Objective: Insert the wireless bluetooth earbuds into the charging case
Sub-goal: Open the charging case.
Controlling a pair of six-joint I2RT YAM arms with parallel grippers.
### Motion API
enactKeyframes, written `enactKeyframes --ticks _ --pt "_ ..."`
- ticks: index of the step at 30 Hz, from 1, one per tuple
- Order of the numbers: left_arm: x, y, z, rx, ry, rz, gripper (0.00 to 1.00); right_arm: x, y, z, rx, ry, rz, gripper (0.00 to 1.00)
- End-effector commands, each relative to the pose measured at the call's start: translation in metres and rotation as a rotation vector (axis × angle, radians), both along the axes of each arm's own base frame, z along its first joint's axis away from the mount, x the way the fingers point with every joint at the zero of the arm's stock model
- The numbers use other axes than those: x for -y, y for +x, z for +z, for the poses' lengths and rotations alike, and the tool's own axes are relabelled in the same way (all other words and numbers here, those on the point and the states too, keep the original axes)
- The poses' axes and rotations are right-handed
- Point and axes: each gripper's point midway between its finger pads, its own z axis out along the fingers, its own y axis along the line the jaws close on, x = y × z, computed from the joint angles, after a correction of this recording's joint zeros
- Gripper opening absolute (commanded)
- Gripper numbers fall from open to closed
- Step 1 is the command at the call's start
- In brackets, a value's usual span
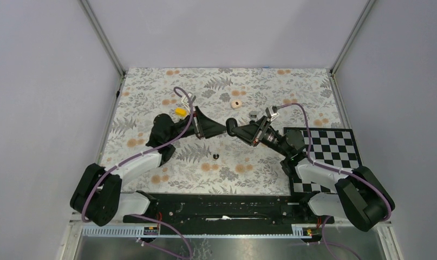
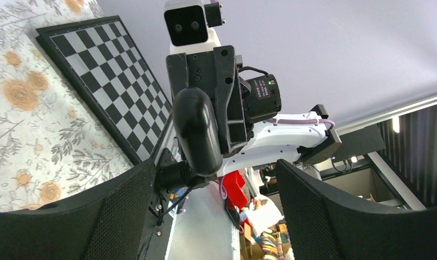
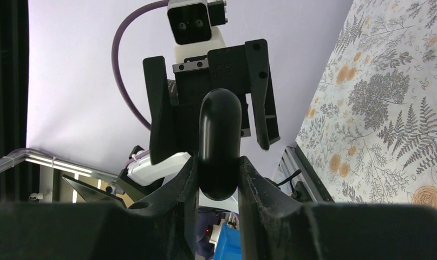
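While the right gripper (image 3: pixel 217 165) clamps the charging case (image 3: pixel 220 130) by its broad faces, up off the table (image 1: pixel 292 92), the left gripper (image 2: pixel 214 176) faces it with jaws spread wide and empty. One earbud (image 1: pixel 216 156) lies on the table below, between the arms; the other I cannot find. Glossy and rounded, the case looks light, stiff and slippery, so a squeeze across its middle seems safest.

The charging case (image 3: pixel 220 143) looks glossy, smooth plastic; pads (image 2: pixel 124 216) of the left hand (image 2: pixel 215 170) matt, finely dimpled.
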Motion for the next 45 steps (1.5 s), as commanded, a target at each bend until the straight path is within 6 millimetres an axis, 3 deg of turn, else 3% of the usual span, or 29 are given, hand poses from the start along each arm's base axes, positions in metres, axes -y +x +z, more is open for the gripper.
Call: enactKeyframes --ticks 1,7,12,18,28,35,45 --pt "0.013 0.004 0.036 0.084 -0.074 0.0 0.8 0.004 0.003 0.015 0.054 0.022 -0.036 0.0" --pt "0.02 0.013 0.028 0.055 -0.039 -0.009 0.71 0.004 0.003 0.014 0.052 0.027 -0.035 0.0" --pt "0.024 0.02 0.021 0.031 -0.032 -0.014 0.55 0.004 0.004 0.011 0.049 0.029 -0.04 0.0" --pt "0.028 0.024 0.017 0.006 -0.049 -0.025 0.46 0.004 0.003 0.013 0.059 0.045 -0.035 0.0" --pt "0.025 0.013 0.027 0.018 -0.134 -0.077 0.0 0.003 0.005 0.003 0.03 0.071 -0.024 0.0" --pt "0.016 0.0 0.032 0.001 -0.241 -0.147 0.0 0.0 0.005 -0.006 -0.026 0.173 0.033 0.0" --pt "0.01 -0.004 0.037 0.032 -0.246 -0.153 0.0 -0.01 0.008 -0.012 -0.033 0.15 0.083 0.03"
